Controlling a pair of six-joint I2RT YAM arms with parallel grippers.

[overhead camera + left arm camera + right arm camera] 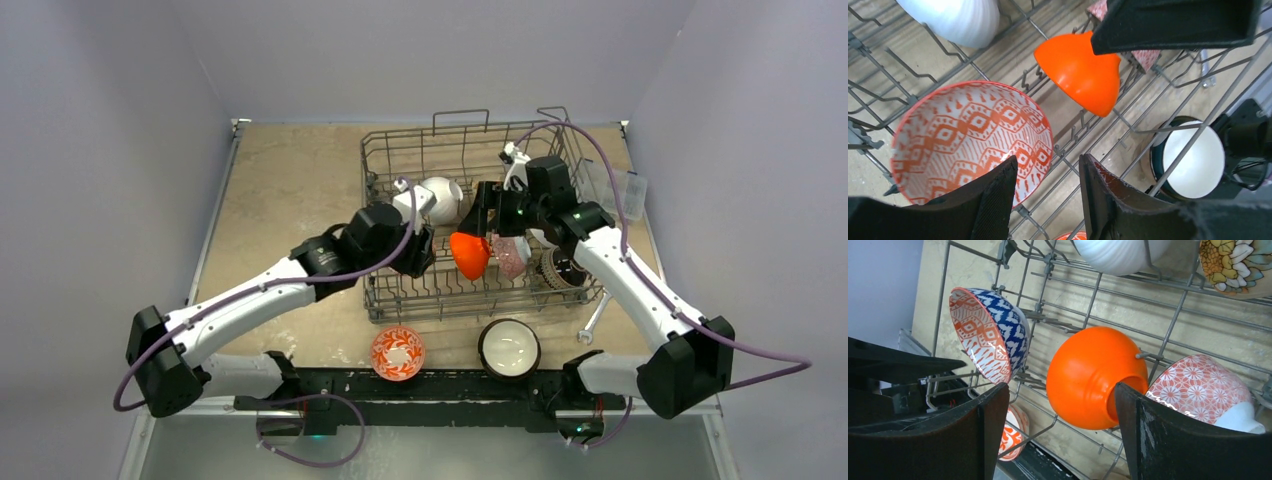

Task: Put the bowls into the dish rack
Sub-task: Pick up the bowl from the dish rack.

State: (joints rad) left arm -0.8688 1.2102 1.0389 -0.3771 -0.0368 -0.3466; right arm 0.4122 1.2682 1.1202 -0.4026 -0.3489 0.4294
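Between the fingers of the right gripper (1060, 387), spread wide with nothing clamped: plain orange bowl (1083, 375), tipped on edge, foot against a tine. The tines prop it, so no grip needed. Left gripper (1048, 160) half open, straddling the rim of the blue-and-orange patterned bowl (968, 135), also on edge in the dish rack (440, 290); pads don't look clamped.

Rack count, at least six: those two plus white ribbed bowl (1118, 252), pink floral bowl (1198, 385), yellow-flowered bowl (1233, 265), dark patterned bowl (560, 268).

Table, near edge, two: red-patterned bowl (397, 353), dark bowl with cream inside (509, 348). Probably next.

Both arms reach forward, left claw (1048, 167) and right claw (1063, 392) parted.
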